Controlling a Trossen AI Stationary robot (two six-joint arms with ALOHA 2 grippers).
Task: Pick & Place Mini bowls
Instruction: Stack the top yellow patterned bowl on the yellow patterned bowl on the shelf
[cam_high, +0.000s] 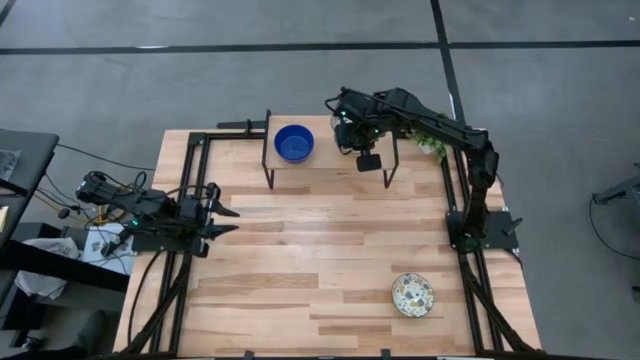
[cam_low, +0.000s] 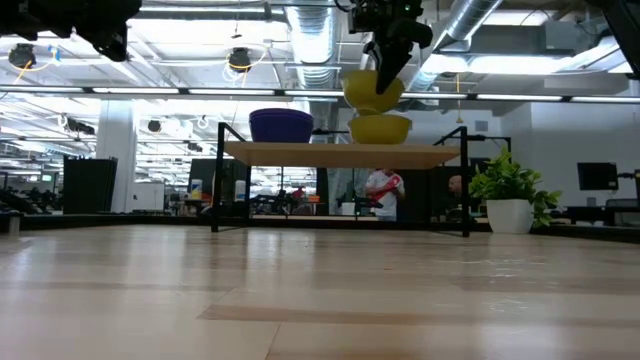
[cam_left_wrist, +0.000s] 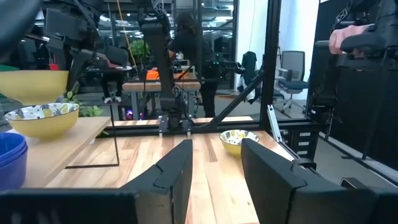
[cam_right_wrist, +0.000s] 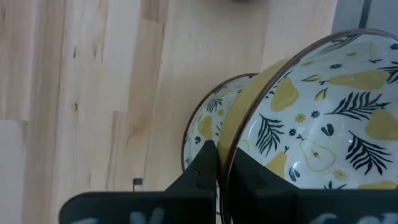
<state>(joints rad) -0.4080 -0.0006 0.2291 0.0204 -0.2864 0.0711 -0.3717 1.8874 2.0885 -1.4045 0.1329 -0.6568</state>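
Held patterned bowl (cam_right_wrist: 323, 124), yellow outside and white inside with pears and leaves, hanging tilted just above a like bowl (cam_low: 380, 128) already sitting on the raised shelf (cam_low: 340, 153). On that same shelf, to the side of the seated bowl away from the plant (cam_low: 512, 190), a stack of blue bowls (cam_high: 294, 143). Well apart from the shelf, down on the desk (cam_high: 300, 270) near its front edge, one more patterned bowl (cam_high: 412, 295).

Likely trouble: gripped only by the rim and canted, so prone to slipping or swinging; released at this tilt, apt to strike the lower bowl's edge, sit crooked instead of nesting, or nudge it along the shelf.

Right tool (cam_right_wrist: 217, 165) above the shelf, nearly closed, pinching the rim with one finger inside and one outside. Left tool (cam_left_wrist: 211, 165) far from the shelf at the desk's side, spread apart, holding nothing.
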